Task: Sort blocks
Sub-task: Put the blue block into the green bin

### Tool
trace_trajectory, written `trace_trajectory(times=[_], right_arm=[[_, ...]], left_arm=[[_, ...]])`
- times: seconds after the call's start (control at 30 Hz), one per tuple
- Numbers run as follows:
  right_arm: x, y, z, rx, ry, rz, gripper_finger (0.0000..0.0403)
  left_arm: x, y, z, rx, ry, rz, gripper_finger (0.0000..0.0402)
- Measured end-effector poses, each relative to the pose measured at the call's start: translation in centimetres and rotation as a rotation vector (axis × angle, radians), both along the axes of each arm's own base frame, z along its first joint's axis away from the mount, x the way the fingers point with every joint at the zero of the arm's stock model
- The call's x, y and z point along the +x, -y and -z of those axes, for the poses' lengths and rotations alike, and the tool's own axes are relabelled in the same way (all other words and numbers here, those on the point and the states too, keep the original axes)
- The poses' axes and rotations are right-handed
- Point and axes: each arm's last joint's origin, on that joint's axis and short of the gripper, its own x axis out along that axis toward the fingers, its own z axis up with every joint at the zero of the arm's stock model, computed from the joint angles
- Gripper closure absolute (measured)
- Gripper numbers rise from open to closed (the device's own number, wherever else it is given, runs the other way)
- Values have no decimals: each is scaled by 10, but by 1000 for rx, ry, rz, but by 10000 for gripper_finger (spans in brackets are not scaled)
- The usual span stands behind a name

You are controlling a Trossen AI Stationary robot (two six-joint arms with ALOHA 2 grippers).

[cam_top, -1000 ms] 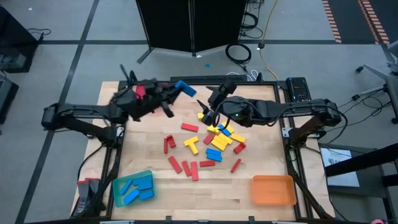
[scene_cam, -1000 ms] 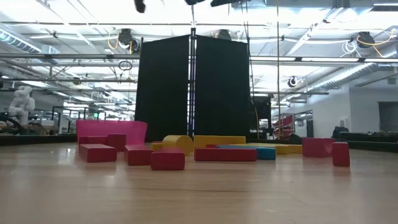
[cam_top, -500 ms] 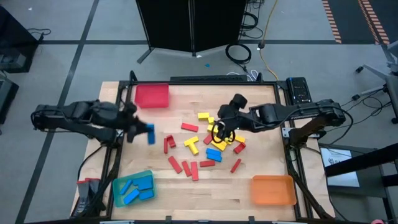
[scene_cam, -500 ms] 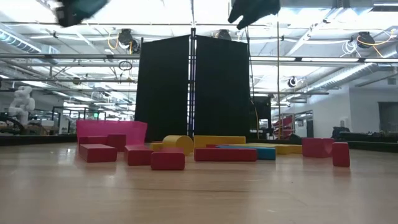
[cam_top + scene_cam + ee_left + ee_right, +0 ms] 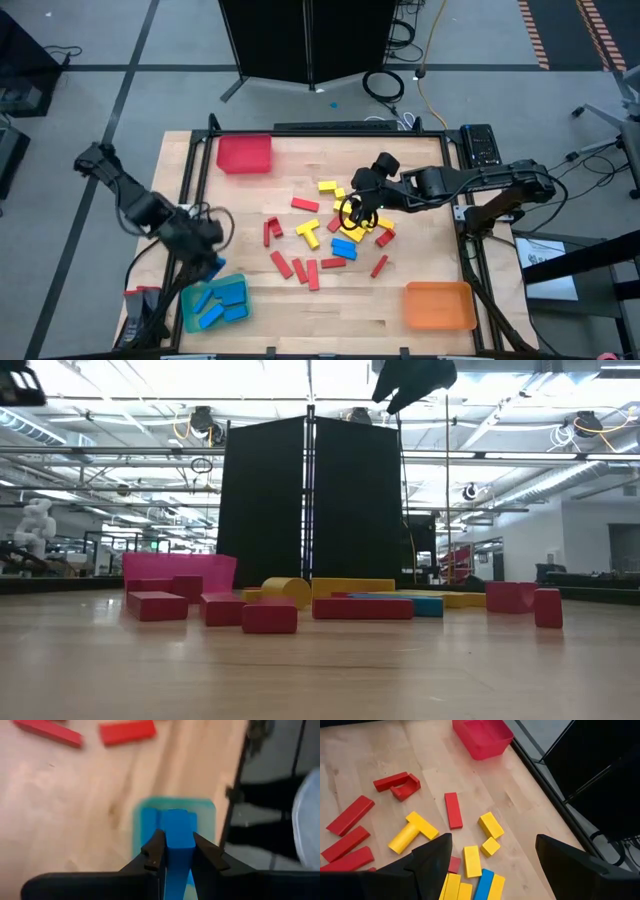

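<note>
Blocks (image 5: 322,232) mostly lie unsorted below the partly open, empty right claw (image 5: 352,212); left claw (image 5: 174,851), clamping a blue block (image 5: 177,831), hangs above the part-filled teal tray (image 5: 213,302).

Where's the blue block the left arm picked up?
Clamped in the left gripper, the blue block hangs above the teal tray at the table's near-left corner.

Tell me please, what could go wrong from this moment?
1. The left gripper holds a blue block over the teal tray, which already contains blue blocks. If released off-center, it may bounce off them or catch the rim and land outside.
2. The right gripper hangs open over a crowded yellow and blue pile. Its fingers could push neighbouring blocks or pick up two colours together.
</note>
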Motion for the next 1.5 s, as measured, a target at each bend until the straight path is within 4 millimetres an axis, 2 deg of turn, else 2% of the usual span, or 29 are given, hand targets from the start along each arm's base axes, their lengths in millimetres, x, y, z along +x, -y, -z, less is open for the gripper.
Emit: trace_trajectory(times=[0.23,0.43,0.53,0.77,0.87,0.97,1.1,1.23,1.33,1.5], right_arm=[[0,0,0,-1,-1,0,119],[0,0,0,-2,-2,-1,119],[0,0,0,-3,-2,-2,119],[0,0,0,-2,-1,-2,119],[0,0,0,-1,-2,-3,119],[0,0,0,15,-4,-16,119],[-1,-1,1,23,-19,-23,119],[-3,-3,5,129,-78,-108,115],[0,-5,10,200,-104,-152,113],[12,-12,26,198,-168,-202,113]], left_arm=[[-2,36,11,-1,-35,151,339],[1,63,43,-45,-74,173,339],[3,72,55,-50,-97,172,339],[5,84,87,60,-164,268,339],[6,88,103,13,-186,295,338],[5,91,114,0,-210,315,317],[5,90,118,10,-223,314,279],[4,88,113,-13,-216,294,247],[4,85,107,-40,-204,259,220],[3,78,95,-79,-158,188,169]])
